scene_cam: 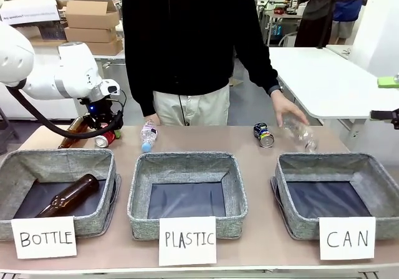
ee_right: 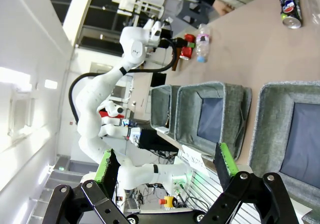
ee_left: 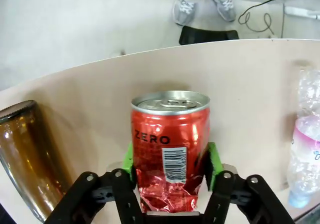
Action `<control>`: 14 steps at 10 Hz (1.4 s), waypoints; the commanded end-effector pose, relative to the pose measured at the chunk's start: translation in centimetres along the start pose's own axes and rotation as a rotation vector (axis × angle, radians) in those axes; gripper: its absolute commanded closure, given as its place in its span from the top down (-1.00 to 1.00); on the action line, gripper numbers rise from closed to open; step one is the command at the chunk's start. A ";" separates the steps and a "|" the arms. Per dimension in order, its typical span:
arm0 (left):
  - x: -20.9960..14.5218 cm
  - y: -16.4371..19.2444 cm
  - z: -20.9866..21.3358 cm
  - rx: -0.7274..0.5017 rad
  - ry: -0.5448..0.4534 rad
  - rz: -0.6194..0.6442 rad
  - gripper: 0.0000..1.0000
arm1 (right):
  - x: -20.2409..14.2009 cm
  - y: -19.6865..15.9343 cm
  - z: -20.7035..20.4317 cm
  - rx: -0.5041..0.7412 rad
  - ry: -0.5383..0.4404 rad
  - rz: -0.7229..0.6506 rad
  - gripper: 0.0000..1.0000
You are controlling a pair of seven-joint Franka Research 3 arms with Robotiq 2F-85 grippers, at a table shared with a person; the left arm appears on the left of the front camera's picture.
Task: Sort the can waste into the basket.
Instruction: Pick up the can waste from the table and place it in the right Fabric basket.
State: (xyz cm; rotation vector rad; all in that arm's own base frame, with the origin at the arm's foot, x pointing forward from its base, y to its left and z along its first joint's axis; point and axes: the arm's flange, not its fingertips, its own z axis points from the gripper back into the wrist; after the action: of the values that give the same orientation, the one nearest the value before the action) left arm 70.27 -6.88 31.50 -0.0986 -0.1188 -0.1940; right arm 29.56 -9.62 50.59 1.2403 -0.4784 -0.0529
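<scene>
My left gripper (ee_left: 170, 166) is shut on the red can (ee_left: 170, 144): its green pads press both sides of the dented lower body, and the silver top points away from me. In the front view this gripper (scene_cam: 107, 131) holds the red can (scene_cam: 105, 139) at the table's far left. The crushed dark-blue can (scene_cam: 264, 134) lies right of the middle, also seen as the blue can (ee_right: 291, 8). The grey CAN basket (scene_cam: 288, 195) stands front right. My right gripper (ee_right: 167, 164) is open with nothing between its fingers, off the table's right side.
A brown bottle (scene_cam: 73, 131) lies beside the red can, another brown bottle (scene_cam: 68, 195) inside the BOTTLE basket (scene_cam: 59, 157). A clear plastic bottle (scene_cam: 148, 136) lies behind the PLASTIC basket (scene_cam: 187, 160). The person's hand (scene_cam: 285, 108) touches a second clear bottle (scene_cam: 302, 136) behind the CAN basket.
</scene>
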 end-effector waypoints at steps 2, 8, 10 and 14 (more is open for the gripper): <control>0.3 -0.1 0.4 0.019 0.012 0.016 -1.00 | 0.2 0.1 -0.1 0.022 -0.010 0.027 1.00; -4.6 1.1 11.2 -0.048 -0.109 -0.038 -1.00 | 0.2 0.1 -0.1 0.022 -0.010 0.027 1.00; -16.0 0.3 22.5 -0.125 -0.160 -0.219 -1.00 | 0.2 0.1 -0.1 0.022 -0.010 0.027 1.00; -35.2 -0.1 30.2 -0.196 -0.394 -0.328 -1.00 | 0.2 0.1 -0.1 0.022 -0.010 0.027 1.00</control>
State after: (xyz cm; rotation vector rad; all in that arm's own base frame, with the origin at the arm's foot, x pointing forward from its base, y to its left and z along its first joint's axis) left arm 40.31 1.34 55.90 -0.2703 -0.4770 -0.4775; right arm 29.56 -9.65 50.65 1.2390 -0.4798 -0.0524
